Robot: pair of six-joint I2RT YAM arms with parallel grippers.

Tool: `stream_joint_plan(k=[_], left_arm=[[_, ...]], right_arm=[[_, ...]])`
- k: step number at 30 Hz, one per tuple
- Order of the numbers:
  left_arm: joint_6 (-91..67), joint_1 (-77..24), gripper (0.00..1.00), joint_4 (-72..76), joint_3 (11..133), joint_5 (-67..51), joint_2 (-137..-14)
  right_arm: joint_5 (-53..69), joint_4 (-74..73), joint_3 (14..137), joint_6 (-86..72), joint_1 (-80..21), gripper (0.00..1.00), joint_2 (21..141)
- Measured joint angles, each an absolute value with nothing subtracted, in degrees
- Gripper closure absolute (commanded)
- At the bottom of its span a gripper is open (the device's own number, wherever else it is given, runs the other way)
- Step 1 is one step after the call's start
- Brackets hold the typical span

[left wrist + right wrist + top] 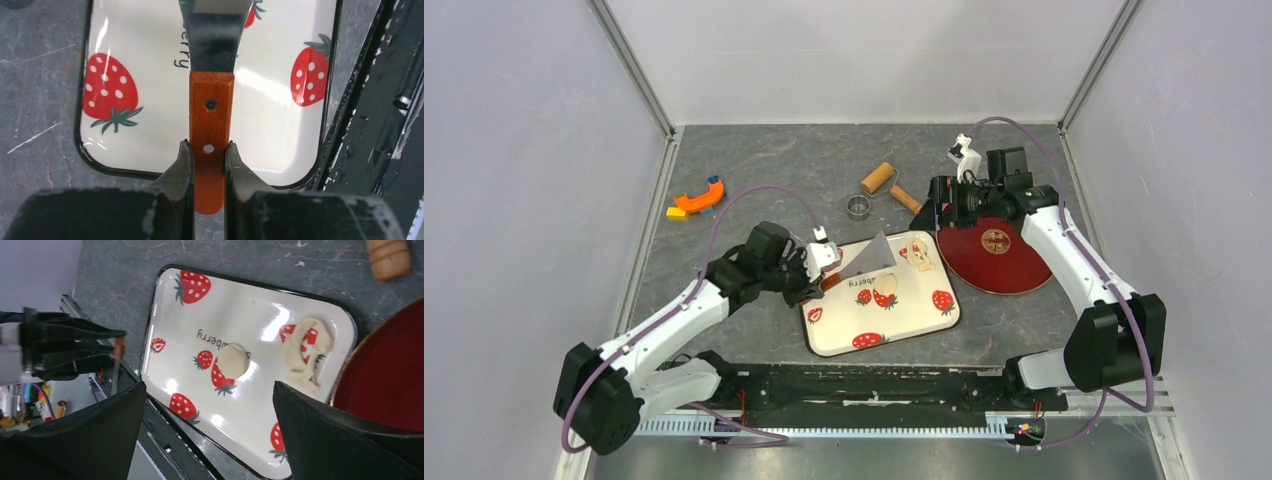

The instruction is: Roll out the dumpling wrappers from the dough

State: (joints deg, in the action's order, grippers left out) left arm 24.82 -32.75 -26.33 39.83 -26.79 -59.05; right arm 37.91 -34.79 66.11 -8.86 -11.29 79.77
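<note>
A strawberry-print tray (916,312) lies in the middle of the table. On it sits one small round dumpling wrapper (233,360), also seen from above (886,282). A flattened scrap of dough (304,352) with a hole cut out lies near the tray's far right corner (921,255). My left gripper (208,148) is shut on the orange wooden handle (211,107) of a metal scraper; its blade (871,255) hangs over the tray's far left part. My right gripper (208,385) stands wide open and holds nothing, hovering by the tray's far right corner (941,205).
A dark red plate (996,258) lies right of the tray, under the right arm. Behind the tray are a wooden roller (879,178) and a small metal ring cutter (858,207). An orange tool (699,198) lies at the far left. Walls enclose the table.
</note>
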Motion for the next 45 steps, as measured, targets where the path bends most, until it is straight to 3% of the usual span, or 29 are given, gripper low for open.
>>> stream_joint_plan(k=[7,16,31,45], left_arm=[[26.5,-40.0,0.98,-27.9,42.1,-17.4,-66.1],[26.5,-43.5,0.98,-26.6,45.5,-10.3,-67.4],[26.0,-43.9,0.98,-21.3,41.4,-9.1,-57.2],[24.5,-43.9,0.98,-19.4,40.0,-7.3,-56.8]], right_arm=[[42.7,-29.0,61.2,-13.3,-13.8,0.02,79.8],[40.1,-28.1,59.5,-13.8,-20.4,0.06,81.5],[28.8,-29.6,58.5,-13.5,-21.1,0.06,85.5],[24.2,-30.1,57.8,-13.3,-20.8,0.02,83.4]])
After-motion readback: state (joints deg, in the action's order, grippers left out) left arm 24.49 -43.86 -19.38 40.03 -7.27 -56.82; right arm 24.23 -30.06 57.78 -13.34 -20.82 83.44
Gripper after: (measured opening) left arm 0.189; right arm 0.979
